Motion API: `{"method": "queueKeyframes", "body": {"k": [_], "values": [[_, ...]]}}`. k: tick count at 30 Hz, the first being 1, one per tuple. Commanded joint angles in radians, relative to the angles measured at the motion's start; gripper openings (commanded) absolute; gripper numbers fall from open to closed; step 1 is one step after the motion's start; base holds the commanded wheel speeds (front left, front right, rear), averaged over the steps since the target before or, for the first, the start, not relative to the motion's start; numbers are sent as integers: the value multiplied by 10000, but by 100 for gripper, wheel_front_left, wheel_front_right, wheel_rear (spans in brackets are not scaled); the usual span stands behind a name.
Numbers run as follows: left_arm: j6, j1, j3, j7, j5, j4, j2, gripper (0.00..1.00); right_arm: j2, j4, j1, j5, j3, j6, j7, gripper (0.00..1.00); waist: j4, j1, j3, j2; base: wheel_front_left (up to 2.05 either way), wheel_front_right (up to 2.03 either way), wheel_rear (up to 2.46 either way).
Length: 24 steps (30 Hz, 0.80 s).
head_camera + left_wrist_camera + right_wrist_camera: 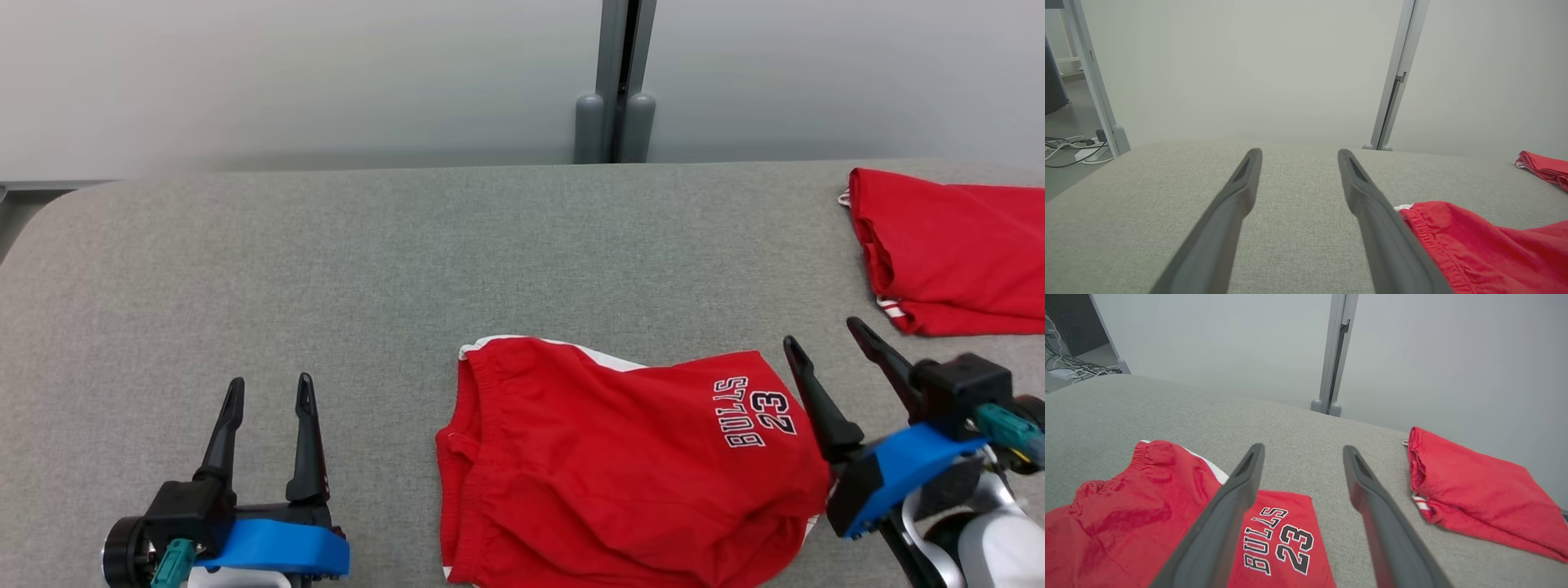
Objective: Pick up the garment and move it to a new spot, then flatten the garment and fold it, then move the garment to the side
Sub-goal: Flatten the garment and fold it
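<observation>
Surface: A grey woven tabletop [326, 269] with rounded corners stood before pale wall panels [245, 73] joined by a grey post [614, 82].
Task garment: The red shorts [604, 457] lay rumpled on the near middle-right of the tabletop. The waistband faced the robot's left and the leg printed "BULLS 23" faced its right.
Cut off: The near hem of the shorts ran past the bottom edge of the head view.
Second garment: A folded red piece [955, 253] lay at the far right, well apart from the shorts and cut by the head view's right edge.
Left gripper [271, 382]: Its fingers were spread with nothing between them, over bare tabletop to the left of the waistband.
Right gripper [821, 331]: Its fingers stood wide apart and empty, with bare tabletop between them. One finger hovered over the printed leg's edge, without touching it.
Hidden: In each wrist view a dark finger covered part of the shorts.
Hard to make out: Cables [1069, 147] lay on the floor beyond the table's corner, too small to sort.
</observation>
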Motion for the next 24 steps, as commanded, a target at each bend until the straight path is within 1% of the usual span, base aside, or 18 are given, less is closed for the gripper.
{"method": "queueKeyframes", "body": {"k": [1, 5, 12, 17, 24], "values": [[-17, -180, 30, -44, 94, -42, -4, 100, -89, 325, -397, -16, 178, 2, 68, 100, 93, 0, 119, 0, 0, 0, 0], [-23, -330, 1, -44, 84, -48, -12, 100, -180, 1032, -773, -15, 437, 2, 85, 100, 227, 0, 254, 0, 0, 0, 0], [-27, -477, -106, -44, 39, 3, -33, 100, -304, 3143, -1086, -90, 796, 2, 13, 100, 536, 0, 467, 0, 0, 0, 0], [-2, -487, -91, -44, 16, 18, -44, 100, -300, 4525, -1243, -149, 1006, 2, -116, 100, 620, 0, 535, 0, 0, 0, 0], [22, -578, -141, -44, 26, 67, -49, 100, -149, 6062, -1584, -220, 1669, 2, 4, 100, 621, 0, 567, 0, 0, 0, 0]]}}
